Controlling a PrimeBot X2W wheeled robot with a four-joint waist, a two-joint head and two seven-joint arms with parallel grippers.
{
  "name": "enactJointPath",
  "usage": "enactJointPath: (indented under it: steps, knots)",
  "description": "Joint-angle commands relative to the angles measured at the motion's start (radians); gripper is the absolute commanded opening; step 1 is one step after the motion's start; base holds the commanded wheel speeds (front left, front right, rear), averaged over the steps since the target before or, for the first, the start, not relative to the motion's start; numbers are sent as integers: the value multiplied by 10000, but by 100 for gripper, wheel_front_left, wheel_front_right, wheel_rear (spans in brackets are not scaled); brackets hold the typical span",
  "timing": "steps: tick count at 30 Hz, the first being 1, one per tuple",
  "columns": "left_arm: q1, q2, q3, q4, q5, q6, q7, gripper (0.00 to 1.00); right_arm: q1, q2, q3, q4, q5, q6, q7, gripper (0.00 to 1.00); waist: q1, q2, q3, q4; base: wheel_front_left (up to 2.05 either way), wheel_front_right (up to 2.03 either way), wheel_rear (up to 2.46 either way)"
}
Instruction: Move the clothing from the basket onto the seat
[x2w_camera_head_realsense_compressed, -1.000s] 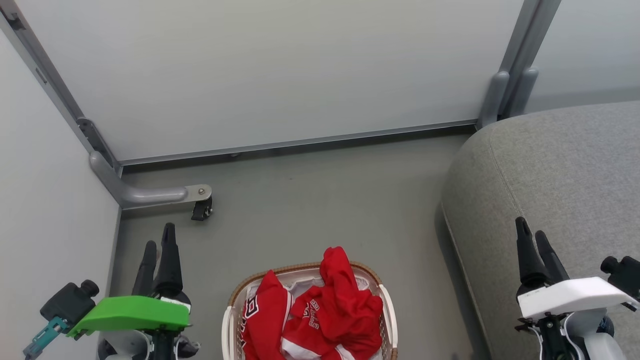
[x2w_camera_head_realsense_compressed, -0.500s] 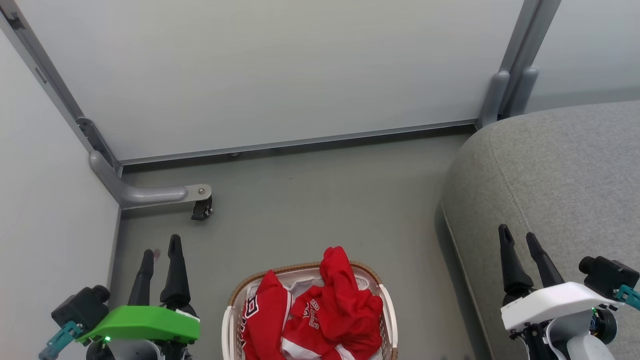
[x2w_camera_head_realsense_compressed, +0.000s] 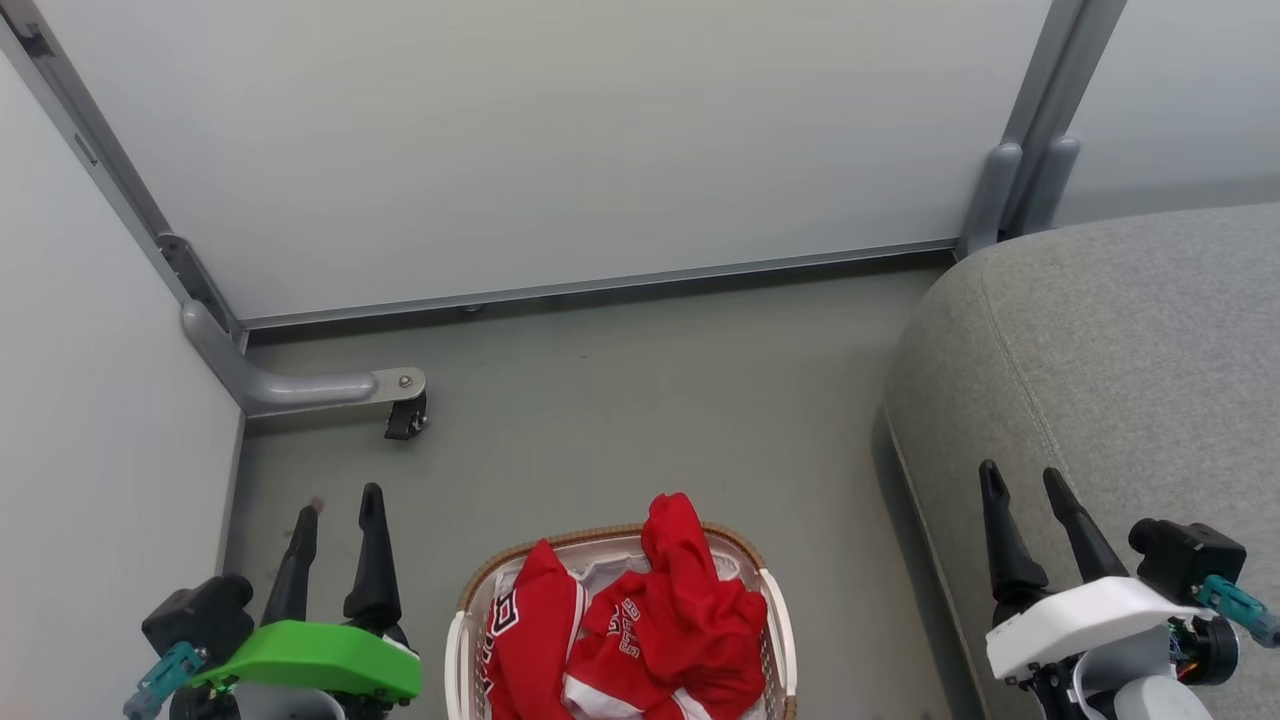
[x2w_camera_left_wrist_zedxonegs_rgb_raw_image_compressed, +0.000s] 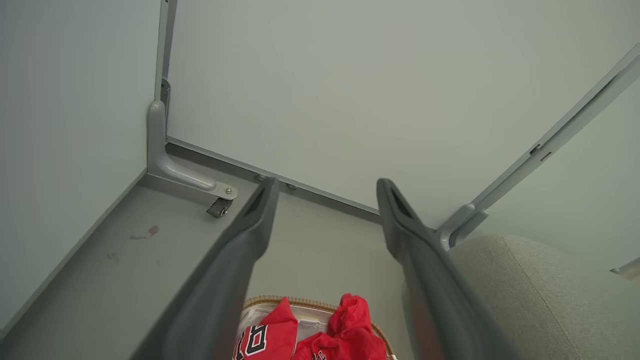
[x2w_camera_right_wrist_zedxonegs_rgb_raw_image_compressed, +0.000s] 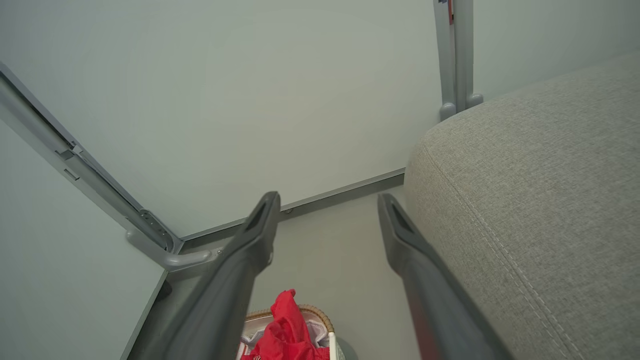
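Showing the task at its outset, the head view recorded the seat (x2w_camera_head_realsense_compressed: 1120, 340) at the robot's right, its grey upholstery bare wherever it was visible. The floor (x2w_camera_head_realsense_compressed: 640, 420) ran from the seat's rounded edge to the pale wall panels. The basket (x2w_camera_head_realsense_compressed: 500, 568) stood on the floor at bottom centre, between the two arms, near the seat but apart from it. All the visible clothing (x2w_camera_head_realsense_compressed: 680, 620) lay heaped inside the basket, one red fold rising above the brown rim and a strip of white liner (x2w_camera_head_realsense_compressed: 610, 570) showing behind it. How many garments made up the heap could not be told.

The left end effector (x2w_camera_head_realsense_compressed: 340, 502) hung over the floor to the basket's left, its two fingers spread apart with nothing between them. The right end effector (x2w_camera_head_realsense_compressed: 1021, 472) hung over the seat's near edge, its fingers likewise apart and empty. Neither touched cloth.

Judged from this arrangement, no part of the transfer had been completed. Every grasp, lift, carry to the right and release onto the cushion was left to do, beginning with a reach down into the heap.
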Motion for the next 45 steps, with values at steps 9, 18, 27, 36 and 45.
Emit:
enactJointPath:
  steps: [9, 18, 27, 36, 45]
  knots:
    - [66, 84, -185, 282, 942, -60, -288, 100, 96, -78, 79, 15, -1125, 3, -290, 100, 0, 0, -2, 18, 0, 0, 0]
    - [53, 92, -240, 591, 1574, -79, -481, 100, 127, -86, 175, 41, -1944, 3, -486, 100, 0, 0, -5, 47, 0, 0, 0]
    - [52, 97, -303, 745, 2135, -98, -671, 100, 165, -94, 174, 54, -2675, 3, -667, 100, 0, 0, 4, 71, 0, 0, 0]
    - [87, 104, -414, 816, 2661, -139, -836, 100, 164, -104, 180, 60, -3305, 4, -844, 100, -1, 0, 9, 84, 0, 0, 0]
    - [148, 109, -509, 932, 3183, -151, -1013, 100, 212, -113, 186, 0, -3842, 4, -1004, 100, -1, 0, 44, 108, 0, 0, 0]
